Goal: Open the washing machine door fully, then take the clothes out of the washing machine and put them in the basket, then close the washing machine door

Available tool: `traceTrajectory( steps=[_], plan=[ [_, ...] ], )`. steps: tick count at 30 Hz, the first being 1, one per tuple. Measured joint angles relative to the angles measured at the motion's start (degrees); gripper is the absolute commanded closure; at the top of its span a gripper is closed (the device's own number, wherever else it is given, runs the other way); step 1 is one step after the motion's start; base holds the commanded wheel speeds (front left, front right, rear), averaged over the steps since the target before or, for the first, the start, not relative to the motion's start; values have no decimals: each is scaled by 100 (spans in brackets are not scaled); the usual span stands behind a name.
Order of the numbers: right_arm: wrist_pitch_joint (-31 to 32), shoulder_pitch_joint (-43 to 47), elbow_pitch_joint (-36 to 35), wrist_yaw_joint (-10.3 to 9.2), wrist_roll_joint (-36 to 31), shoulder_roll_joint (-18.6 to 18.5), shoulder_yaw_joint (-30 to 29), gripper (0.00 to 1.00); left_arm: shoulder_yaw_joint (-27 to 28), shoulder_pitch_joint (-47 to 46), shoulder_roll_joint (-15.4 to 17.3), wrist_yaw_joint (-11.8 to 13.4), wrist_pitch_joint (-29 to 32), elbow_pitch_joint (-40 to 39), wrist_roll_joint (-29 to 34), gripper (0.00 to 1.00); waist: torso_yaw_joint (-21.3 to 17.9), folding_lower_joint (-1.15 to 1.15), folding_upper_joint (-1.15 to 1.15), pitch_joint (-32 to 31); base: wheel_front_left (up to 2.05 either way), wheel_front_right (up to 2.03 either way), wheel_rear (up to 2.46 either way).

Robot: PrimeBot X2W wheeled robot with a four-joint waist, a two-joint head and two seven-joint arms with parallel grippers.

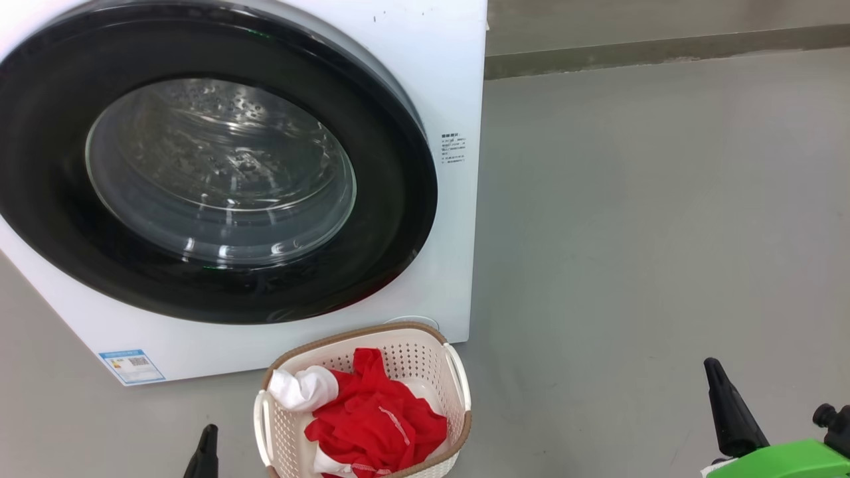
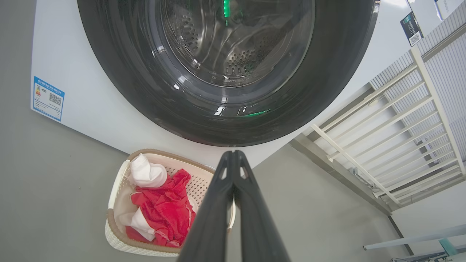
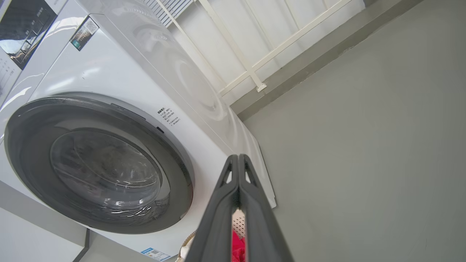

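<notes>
Left claw [image 2: 233,154] and right claw [image 3: 238,157] pinched together, empty, over smooth grey floor [image 1: 631,232]; white railing [image 3: 250,71] behind.

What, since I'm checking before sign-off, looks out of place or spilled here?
Nothing stands out: the washing machine door is shut, and the clothes lie inside the upright basket, none over its rim.

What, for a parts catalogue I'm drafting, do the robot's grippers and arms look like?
The left gripper and right gripper each have two long, matte, dark grey fingers that taper to narrow tips, with small triangular cut-outs just below the tips. In the head view, a bright green casing sits behind the right gripper, with a black knob beside it.
</notes>
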Motion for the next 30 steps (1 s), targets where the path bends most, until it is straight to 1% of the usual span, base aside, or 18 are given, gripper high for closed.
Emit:
traceTrajectory(
  steps=[20, 25, 30],
  plan=[
    [326, -220, 131, -1, 1224, 49, -77, 100, 66, -210, -18, 0, 316, 55, -1200, 100, 24, 0, 0, 73, 0, 0, 0],
    [383, -296, 146, -1, 1397, 53, -90, 100, 79, -289, -20, 0, 397, 66, -1448, 100, 28, 0, 0, 88, 0, 0, 0],
    [460, -320, 188, -1, 1711, 65, -104, 100, 89, -327, -21, 0, 472, 82, -1740, 100, 34, 0, 0, 106, 0, 0, 0]
  ],
)
